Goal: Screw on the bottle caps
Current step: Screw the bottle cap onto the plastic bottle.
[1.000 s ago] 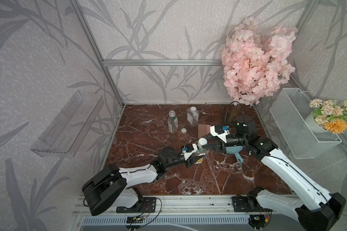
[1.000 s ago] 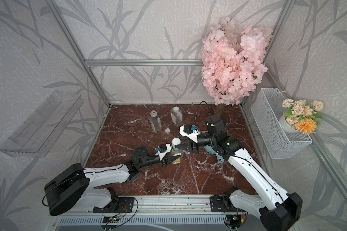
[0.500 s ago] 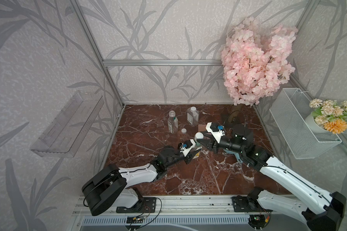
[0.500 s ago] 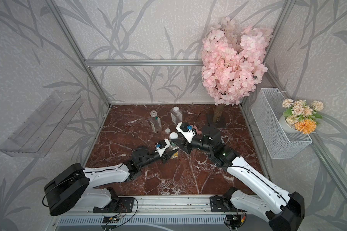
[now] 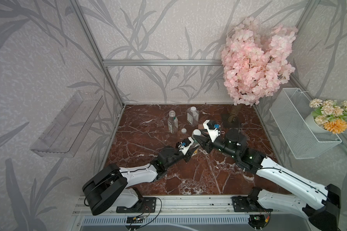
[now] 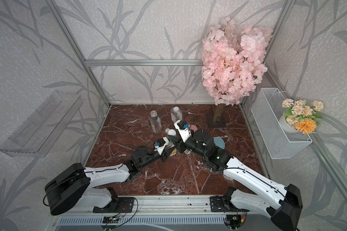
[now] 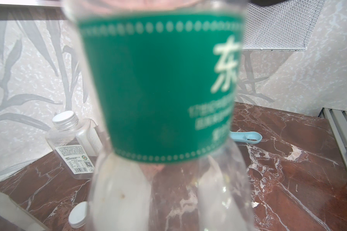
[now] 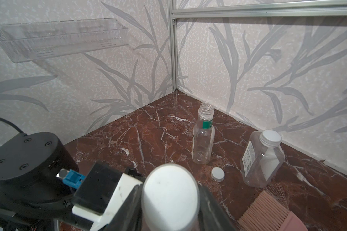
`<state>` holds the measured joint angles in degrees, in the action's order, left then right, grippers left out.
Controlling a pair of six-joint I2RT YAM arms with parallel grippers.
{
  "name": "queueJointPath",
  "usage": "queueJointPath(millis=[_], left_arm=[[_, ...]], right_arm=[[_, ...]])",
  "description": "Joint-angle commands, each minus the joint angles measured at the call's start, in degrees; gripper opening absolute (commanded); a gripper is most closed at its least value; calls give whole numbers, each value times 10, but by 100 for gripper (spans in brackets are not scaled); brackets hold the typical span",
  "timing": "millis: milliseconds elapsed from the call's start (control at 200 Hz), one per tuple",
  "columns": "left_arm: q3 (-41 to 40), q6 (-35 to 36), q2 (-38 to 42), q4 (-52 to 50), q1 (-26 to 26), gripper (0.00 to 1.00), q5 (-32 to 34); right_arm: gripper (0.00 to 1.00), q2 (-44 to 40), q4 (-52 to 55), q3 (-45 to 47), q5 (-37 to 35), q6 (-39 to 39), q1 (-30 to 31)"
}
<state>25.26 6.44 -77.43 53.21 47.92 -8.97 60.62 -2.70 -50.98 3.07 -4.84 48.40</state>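
In both top views the two arms meet near the middle of the brown marble table (image 5: 208,180). The left gripper (image 5: 192,147) is closed tight on the green-label bottle (image 7: 160,90). From up there the grippers hide almost all of that bottle.

The left wrist view shows what the top views hide. The bottle's clear body and big green label fill the picture, blurry and very near. That view does not show the top of the bottle.

The right wrist view does show it. A white cap (image 8: 169,192) sits on top, and the right gripper (image 8: 169,202) has one black finger on each side of it. I cannot tell if the fingers pinch the cap or just stand beside it.

The green-label bottle stands about straight up. Its long side runs up and down, and the cap end points up.

Nearer the back wall, the open bottle (image 5: 172,122) stands up with no cap on. The square bottle (image 5: 193,118) stands near it with its cap on. A loose cap (image 5: 183,130) lies flat on the table, between these two and the green-label bottle. A pink brush (image 8: 268,212) lies near the square bottle.
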Motion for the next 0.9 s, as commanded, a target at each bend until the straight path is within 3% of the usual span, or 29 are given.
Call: queueJointPath(millis=[0,170,305,460,570,750,900], left_arm=[[12,11,4,99,10,19,-6],[9,2,-8,87,9,20,8],[9,-6,-15,82,10,20,19],[10,-6,-8,63,9,19,12],[7,1,4,48,8,19,-46],[1,-8,22,39,9,20,-155],[3,-19,26,35,9,20,-203]], right_arm=[[56,6,85,7,-8,0,6],[84,-29,122,-10,11,24,4],[98,-70,173,-16,17,37,2],[99,-130,218,3,51,71,-33],[99,-162,225,6,161,112,-101],[99,-165,180,-9,448,197,-199],[99,-108,141,-54,550,217,-210]])
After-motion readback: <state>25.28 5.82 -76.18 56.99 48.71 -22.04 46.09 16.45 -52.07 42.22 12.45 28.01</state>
